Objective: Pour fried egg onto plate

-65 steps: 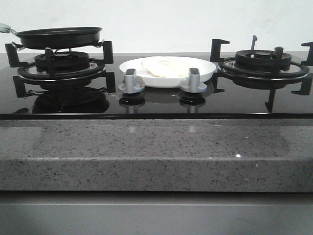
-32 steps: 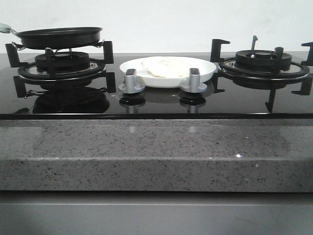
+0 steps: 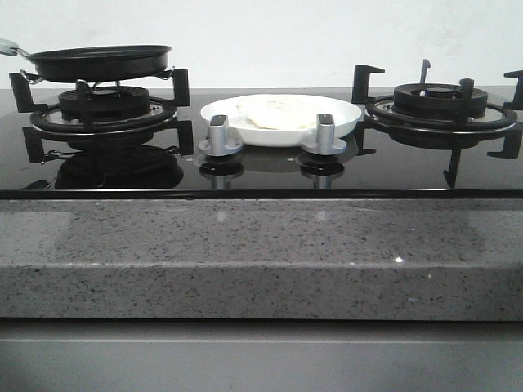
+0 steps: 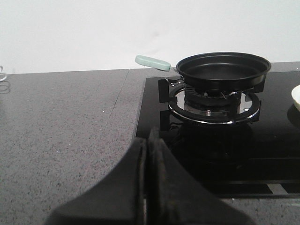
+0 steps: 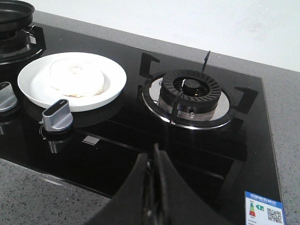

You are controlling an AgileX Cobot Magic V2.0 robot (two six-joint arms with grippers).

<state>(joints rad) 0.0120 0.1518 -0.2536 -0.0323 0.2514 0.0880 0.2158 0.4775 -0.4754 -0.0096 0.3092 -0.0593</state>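
egg: fried egg pale side up on plate, upper left of frame | right pincer nearer, fingers pressed together, empty | left pincer likewise, facing empty pan

The left gripper has its black fingers pressed together, holding nothing; the right gripper likewise has its fingers closed and empty

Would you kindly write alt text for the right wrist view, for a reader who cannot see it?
A pale fried egg lies on a white plate on a black glass hob, behind a silver knob. Beside the plate is an empty gas burner; the right gripper, jaws closed and holding nothing, is in the foreground.
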